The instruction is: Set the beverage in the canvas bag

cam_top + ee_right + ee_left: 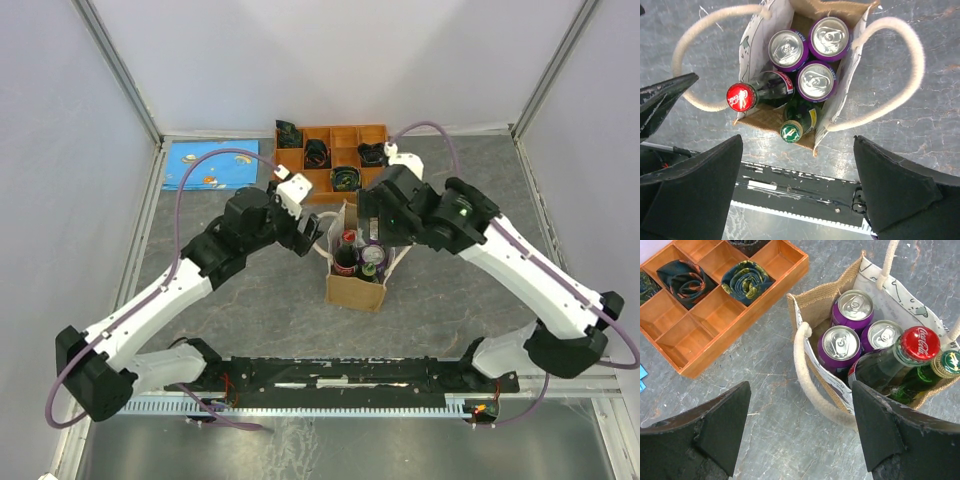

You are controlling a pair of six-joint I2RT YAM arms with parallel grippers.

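Observation:
The tan canvas bag (pixel 352 290) stands upright mid-table with its cream handles spread. It holds three purple cans (pixel 815 80), a red-capped cola bottle (pixel 741 96) and a green bottle (pixel 791 131). My left gripper (pixel 312 236) is open and empty, just left of the bag. In the left wrist view the left gripper (pixel 800 430) hangs over bare table beside the bag's wall (pixel 812 302) and near handle (pixel 807 375). My right gripper (pixel 372 228) is open and empty, above the bag's far side. In the right wrist view the right gripper (pixel 797 185) looks down at a slant into the bag.
A wooden compartment tray (pixel 330 150) with rolled dark cloths (pixel 745 282) stands behind the bag. A blue printed sheet (pixel 210 165) lies at the back left. A black rail (pixel 340 375) runs along the near edge. Grey walls close in on both sides.

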